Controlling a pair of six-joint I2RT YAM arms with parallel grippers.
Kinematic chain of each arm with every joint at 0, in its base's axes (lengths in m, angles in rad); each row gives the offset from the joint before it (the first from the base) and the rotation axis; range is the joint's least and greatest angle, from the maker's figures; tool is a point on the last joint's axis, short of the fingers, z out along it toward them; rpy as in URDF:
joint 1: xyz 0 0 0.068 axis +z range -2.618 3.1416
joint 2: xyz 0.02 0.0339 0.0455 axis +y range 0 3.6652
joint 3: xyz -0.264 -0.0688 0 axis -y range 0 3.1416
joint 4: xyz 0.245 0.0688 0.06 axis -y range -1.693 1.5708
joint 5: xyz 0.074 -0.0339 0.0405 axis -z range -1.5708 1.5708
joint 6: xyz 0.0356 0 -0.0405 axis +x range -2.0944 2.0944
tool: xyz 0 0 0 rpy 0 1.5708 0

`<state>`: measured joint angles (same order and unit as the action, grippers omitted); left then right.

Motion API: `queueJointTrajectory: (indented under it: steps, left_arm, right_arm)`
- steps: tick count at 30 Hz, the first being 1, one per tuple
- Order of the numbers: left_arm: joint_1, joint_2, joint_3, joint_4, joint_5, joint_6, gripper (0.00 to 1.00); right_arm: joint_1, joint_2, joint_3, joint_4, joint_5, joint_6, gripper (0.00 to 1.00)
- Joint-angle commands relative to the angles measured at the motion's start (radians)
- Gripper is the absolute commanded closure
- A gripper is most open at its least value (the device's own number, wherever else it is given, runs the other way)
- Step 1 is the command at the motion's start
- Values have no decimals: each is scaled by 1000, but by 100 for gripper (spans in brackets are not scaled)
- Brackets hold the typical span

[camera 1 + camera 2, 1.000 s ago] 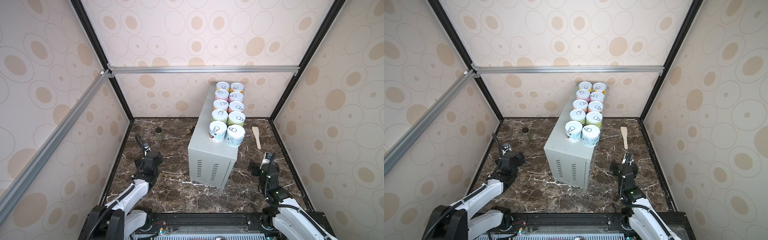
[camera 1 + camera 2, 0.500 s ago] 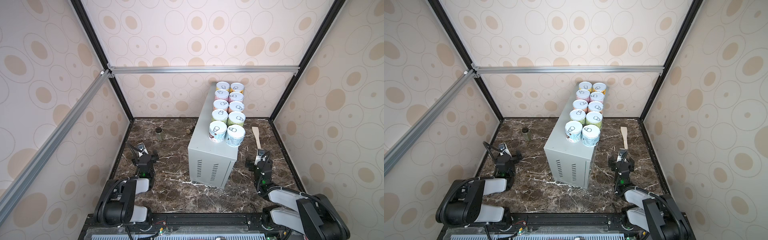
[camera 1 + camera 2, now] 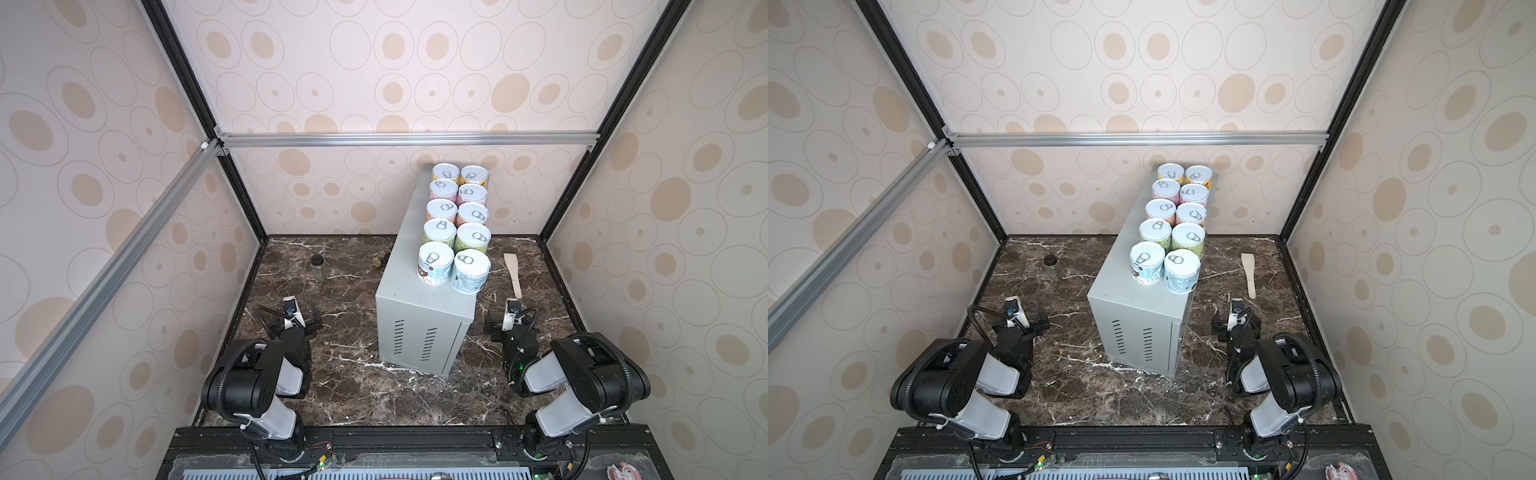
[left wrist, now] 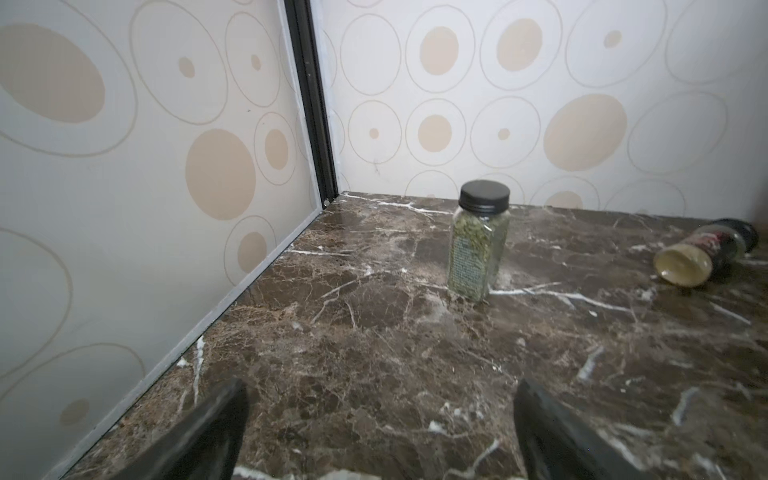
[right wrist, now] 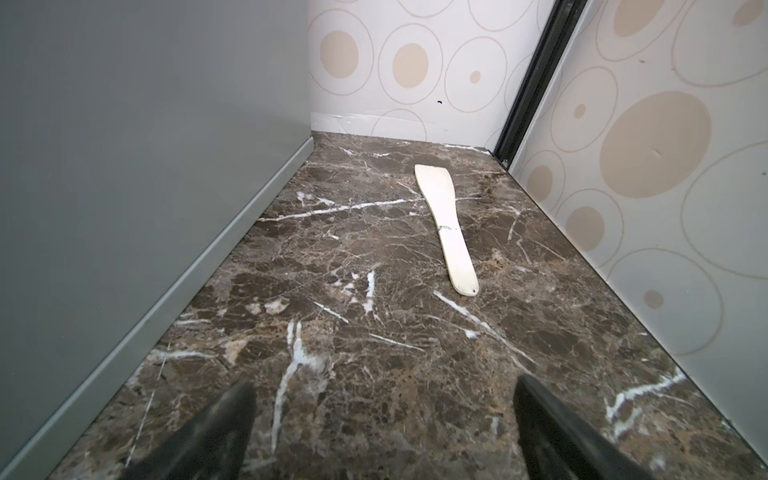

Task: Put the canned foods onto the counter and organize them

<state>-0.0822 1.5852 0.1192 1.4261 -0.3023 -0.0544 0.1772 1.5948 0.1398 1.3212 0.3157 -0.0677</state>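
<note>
Several canned foods with silver pull-tab lids stand in two straight rows on top of the counter, a tall light-grey metal box with vent slots; both top views show them. My left gripper rests low over the marble to the left of the counter, open and empty. My right gripper sits low to its right, also open and empty. The wrist views show only bare marble between the left gripper's and the right gripper's fingers.
A small black-lidded jar of herbs stands at the back left. Another jar lies on its side near the counter's far end. A pale wooden spatula lies at the back right. The counter's grey side runs close beside my right gripper.
The grippers have settled lower near the marble. The cans have not moved.
</note>
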Motion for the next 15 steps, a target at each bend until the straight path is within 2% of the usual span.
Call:
queueJointTrajectory:
  steps: [1, 3, 4, 6, 15]
  left_arm:
    - [-3, 11, 94, -19, 15, 51, 1]
    - [16, -2, 102, -65, 51, 28, 1]
    - [19, 6, 97, -34, 56, 33, 1]
    - [20, 0, 100, -55, 60, 28, 1]
    - [20, -1, 89, -31, 59, 31, 1]
  right_arm:
    - [-7, -24, 75, -66, -14, -19, 1]
    - [-25, -55, 164, -284, -36, -1, 1]
    - [-40, -57, 230, -415, -57, 16, 1]
    - [-131, -48, 289, -524, -222, 67, 1]
    - [-135, -56, 280, -524, -236, 57, 0]
